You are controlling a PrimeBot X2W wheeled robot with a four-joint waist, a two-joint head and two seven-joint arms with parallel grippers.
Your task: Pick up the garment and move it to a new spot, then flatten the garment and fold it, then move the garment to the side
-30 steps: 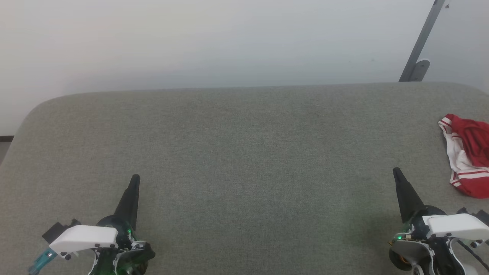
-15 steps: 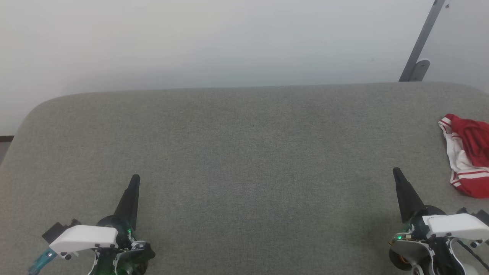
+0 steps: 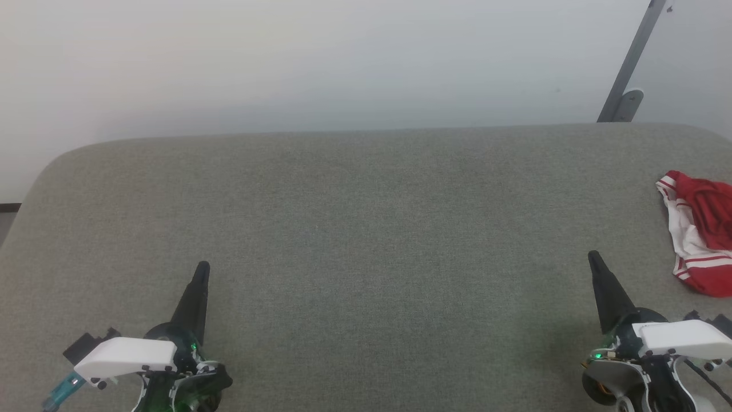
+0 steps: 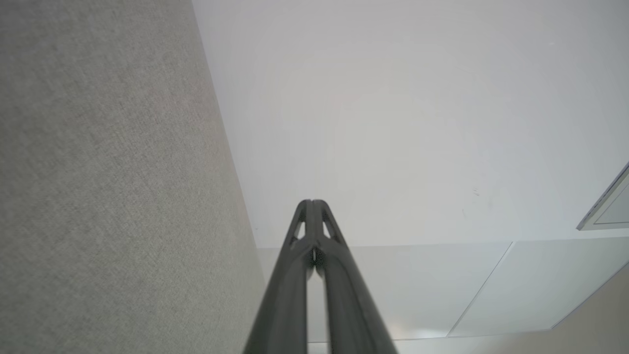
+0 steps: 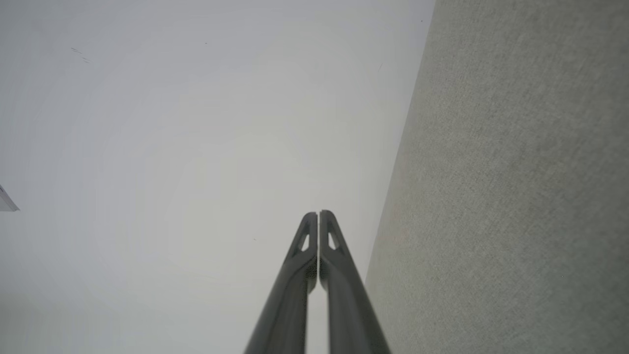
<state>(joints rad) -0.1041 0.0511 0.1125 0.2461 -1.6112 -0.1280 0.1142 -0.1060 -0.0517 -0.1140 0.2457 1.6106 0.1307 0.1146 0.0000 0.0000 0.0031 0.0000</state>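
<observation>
The garment (image 3: 700,229), red with white and striped trim, lies crumpled at the far right of the grey table (image 3: 366,229), partly cut off by the head view's edge. My right gripper (image 3: 593,257) rests at the lower right, shut and empty, a short way left of and nearer than the garment. At the lower left sits my left gripper (image 3: 203,268), also shut with nothing in it. The left wrist view shows that gripper (image 4: 311,202) with fingertips pressed together. In the right wrist view the right gripper (image 5: 318,213) likewise has its tips touching.
The table's grey fabric top (image 3: 343,189) has rounded far corners and ends at a pale wall (image 3: 286,57). A grey metal bracket (image 3: 629,80) leans on the wall at the upper right.
</observation>
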